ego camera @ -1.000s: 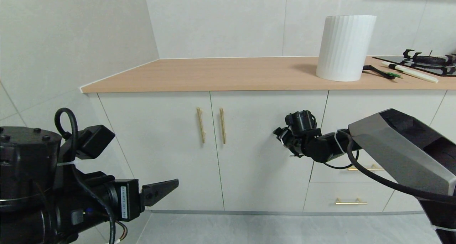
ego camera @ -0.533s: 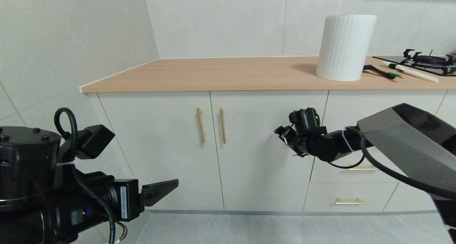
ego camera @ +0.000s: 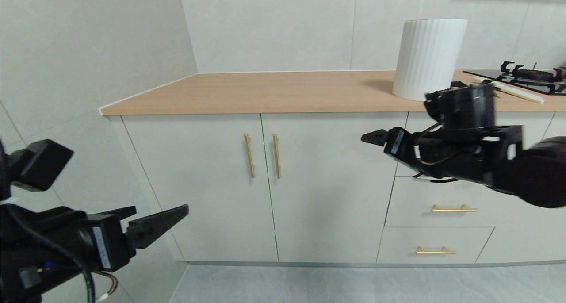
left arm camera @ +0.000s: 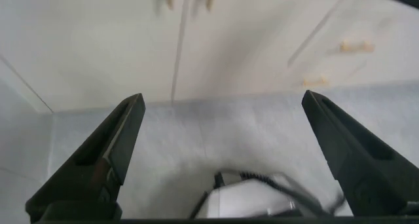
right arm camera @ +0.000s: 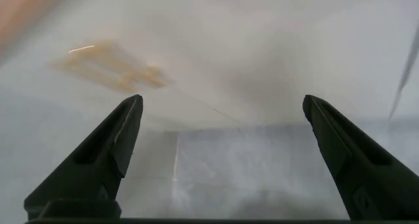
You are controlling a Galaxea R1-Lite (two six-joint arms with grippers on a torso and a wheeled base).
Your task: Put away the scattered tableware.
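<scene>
Black two-finger left gripper (ego camera: 158,214) hangs low on the robot's left, in front of the pale tiled side wall and well below counter level, tips aimed twd the white cabinet doors (ego camera: 265,183). Its fingers (left arm camera: 108,155) are spread wide w/ nothing btwn them; the grey tiled floor (left arm camera: 216,139) and the cabinet base show through the gap. Black right gripper (ego camera: 373,138) is higher up, abt level w/ the top of the doors and just under the edge of the light wooden countertop (ego camera: 265,90), tips pointing to the robot's left. Its fingers (right arm camera: 111,145) also gape wide and hold nothing; a blurred cabinet front lies beyond. Task item: a long cream-coloured utensil (ego camera: 522,93) lies flat on the countertop at far right, beyond the tall white ribbed cylindrical container (ego camera: 429,57) and just beside the black gas hob (ego camera: 530,75), partly hidden behind the right arm's wrist; exact type can't be made out. Neither gripper has hold of it. Doors carry vertical brass door handles (ego camera: 250,155); the drawers to their right have horizontal brass drawer handles (ego camera: 454,209).
</scene>
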